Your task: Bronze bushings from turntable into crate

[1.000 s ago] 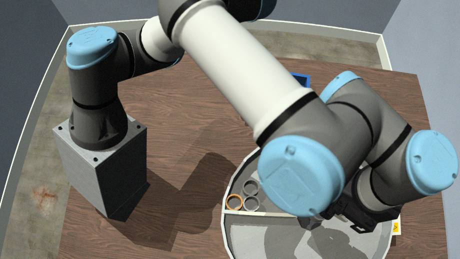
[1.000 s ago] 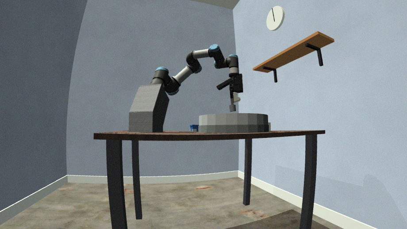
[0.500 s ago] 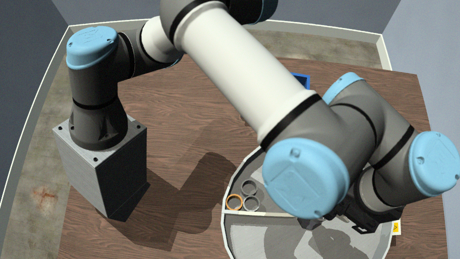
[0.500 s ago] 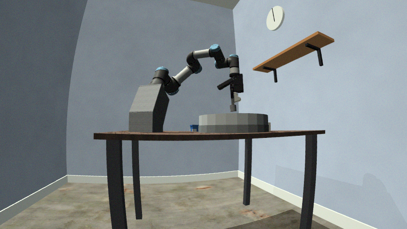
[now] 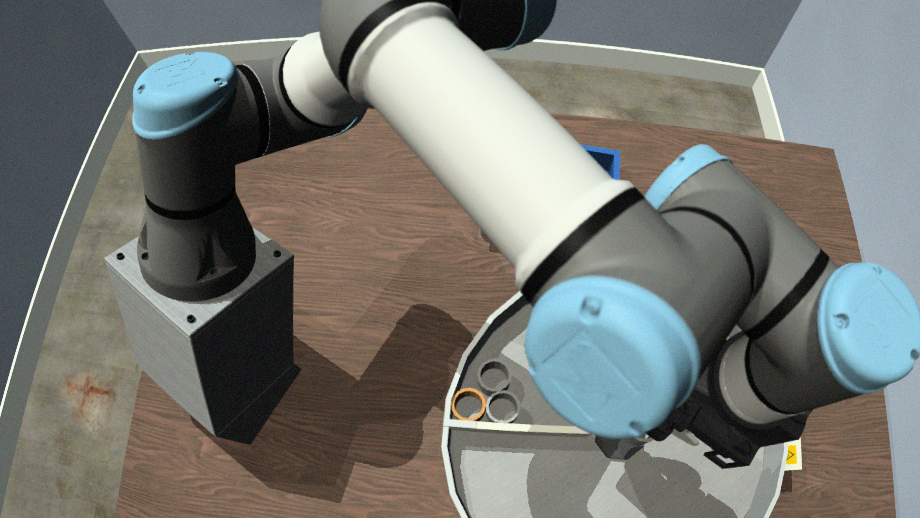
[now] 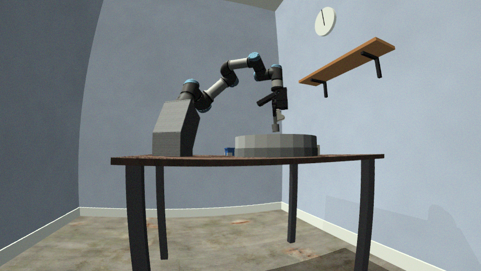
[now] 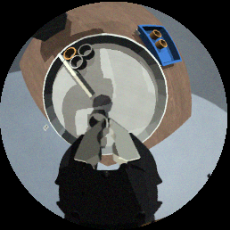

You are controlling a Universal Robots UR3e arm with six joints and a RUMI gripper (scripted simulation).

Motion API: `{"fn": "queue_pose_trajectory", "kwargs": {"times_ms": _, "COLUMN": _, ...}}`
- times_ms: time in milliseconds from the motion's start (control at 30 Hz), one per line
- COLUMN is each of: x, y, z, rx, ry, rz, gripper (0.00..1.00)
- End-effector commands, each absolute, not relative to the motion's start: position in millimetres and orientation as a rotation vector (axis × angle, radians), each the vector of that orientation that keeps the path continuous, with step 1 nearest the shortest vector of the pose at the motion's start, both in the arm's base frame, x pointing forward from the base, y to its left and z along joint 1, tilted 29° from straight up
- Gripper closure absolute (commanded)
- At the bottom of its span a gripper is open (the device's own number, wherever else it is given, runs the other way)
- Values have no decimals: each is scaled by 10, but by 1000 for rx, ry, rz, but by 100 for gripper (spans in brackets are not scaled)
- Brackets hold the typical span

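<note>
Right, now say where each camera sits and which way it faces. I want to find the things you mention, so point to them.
Top: high above the table [image 5: 360, 193] [image 6: 245, 162] [image 7: 184, 95], facing steeply down; the arm [image 5: 463, 128] [image 6: 238, 63] crosses it and partly hides the gripper [image 5: 634, 438] [image 6: 275, 123] [image 7: 107, 119].
Exterior: off to one side, low, looking across at table and turntable [image 5: 444, 450] [image 6: 275, 141] [image 7: 164, 80]; shows arm and gripper.
Wrist: on the arm's end, looking past the fingers to the turntable; shows the gripper.
Top and wrist share the turntable's bronze bushing [image 5: 468, 389] [image 7: 65, 54].
</note>
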State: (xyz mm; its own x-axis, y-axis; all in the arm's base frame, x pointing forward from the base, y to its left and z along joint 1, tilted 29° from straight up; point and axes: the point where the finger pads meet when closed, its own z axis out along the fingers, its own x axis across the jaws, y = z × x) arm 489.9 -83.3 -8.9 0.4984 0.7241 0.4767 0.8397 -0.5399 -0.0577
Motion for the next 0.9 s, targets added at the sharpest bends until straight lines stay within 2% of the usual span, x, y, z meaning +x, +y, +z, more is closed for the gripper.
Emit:
{"fn": "queue_pose_trajectory", "kwargs": {"times_ms": 0, "x": 4904, "y": -843, "z": -79, "rx": -2465, "ry": -1322, "rz": -587, "gripper": 100}}
{"fn": "queue_pose_trajectory", "kwargs": {"times_ms": 867, "x": 4915, "y": -822, "z": -122, "rx": -2465, "ry": -1322, "rz": -587, "gripper": 100}}
